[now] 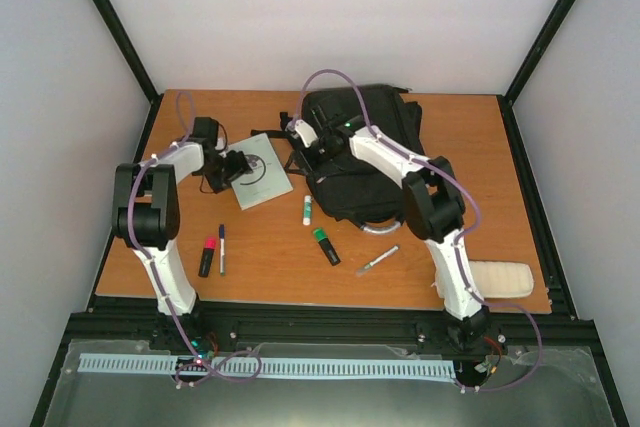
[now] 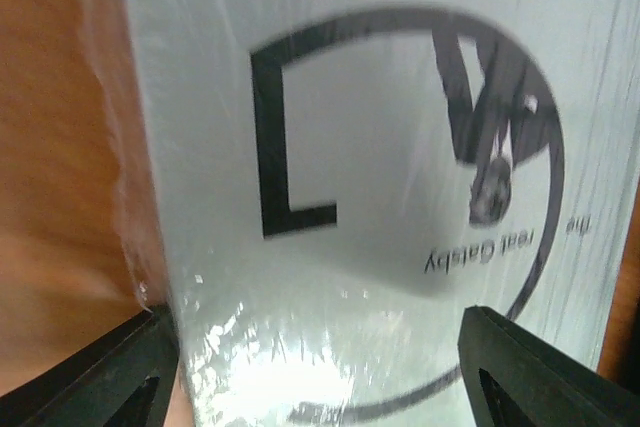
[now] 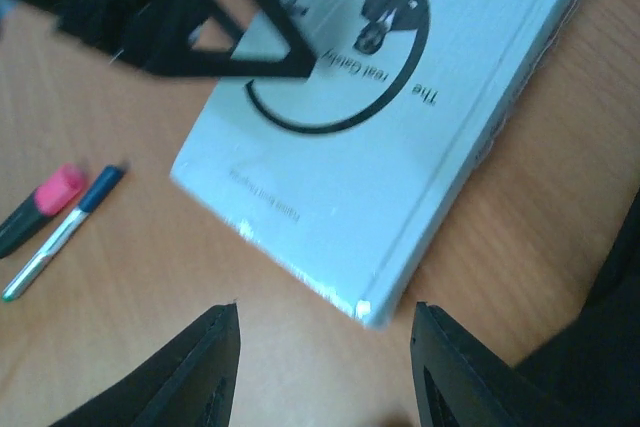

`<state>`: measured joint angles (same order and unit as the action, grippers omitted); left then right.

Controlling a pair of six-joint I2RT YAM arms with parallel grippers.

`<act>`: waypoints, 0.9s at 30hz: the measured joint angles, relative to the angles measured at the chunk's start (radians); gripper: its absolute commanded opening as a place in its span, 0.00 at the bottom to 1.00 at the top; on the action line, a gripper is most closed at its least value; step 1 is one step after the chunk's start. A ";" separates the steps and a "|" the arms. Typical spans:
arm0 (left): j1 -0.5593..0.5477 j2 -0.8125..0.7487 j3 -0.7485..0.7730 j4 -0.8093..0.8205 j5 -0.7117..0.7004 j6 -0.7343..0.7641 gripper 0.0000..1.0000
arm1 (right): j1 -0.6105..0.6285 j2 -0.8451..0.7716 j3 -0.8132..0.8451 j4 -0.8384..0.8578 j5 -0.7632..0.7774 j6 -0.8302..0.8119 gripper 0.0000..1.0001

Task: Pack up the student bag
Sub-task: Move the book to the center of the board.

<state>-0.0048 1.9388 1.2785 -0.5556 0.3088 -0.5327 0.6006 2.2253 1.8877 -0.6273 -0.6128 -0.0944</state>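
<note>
The bag [image 1: 350, 192] lies at the back of the bench [image 1: 470, 147], right of centre. A book [image 1: 262, 169] and pens [image 1: 221, 247] lie outside it, so packing is judged far from complete. The left claw [image 2: 315, 322] is held wide open over the wrapped book, with nothing gripped. The right claw [image 3: 325, 317] is partly open and empty, near the book's corner. The glossy wrap may let the book slip from a shallow grip. With both claws so close together, a collision is possible.
</note>
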 measured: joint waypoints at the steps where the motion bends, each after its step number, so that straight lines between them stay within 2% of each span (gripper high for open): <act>1: -0.014 -0.010 -0.012 0.001 -0.005 -0.007 0.78 | 0.002 0.029 0.033 -0.013 0.003 0.006 0.47; 12: -0.050 -0.195 -0.205 -0.013 -0.075 -0.121 0.82 | 0.006 0.292 0.378 -0.087 0.136 0.051 0.51; 20: -0.032 -0.240 -0.263 0.105 -0.142 -0.181 0.83 | 0.027 0.340 0.416 -0.085 0.169 0.054 0.50; 27: 0.003 -0.198 -0.305 0.264 -0.077 -0.245 0.80 | 0.047 0.369 0.423 -0.077 0.179 0.058 0.56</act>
<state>-0.0013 1.7409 0.9737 -0.2913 0.2314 -0.7780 0.6472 2.5942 2.3112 -0.7040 -0.4335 -0.0368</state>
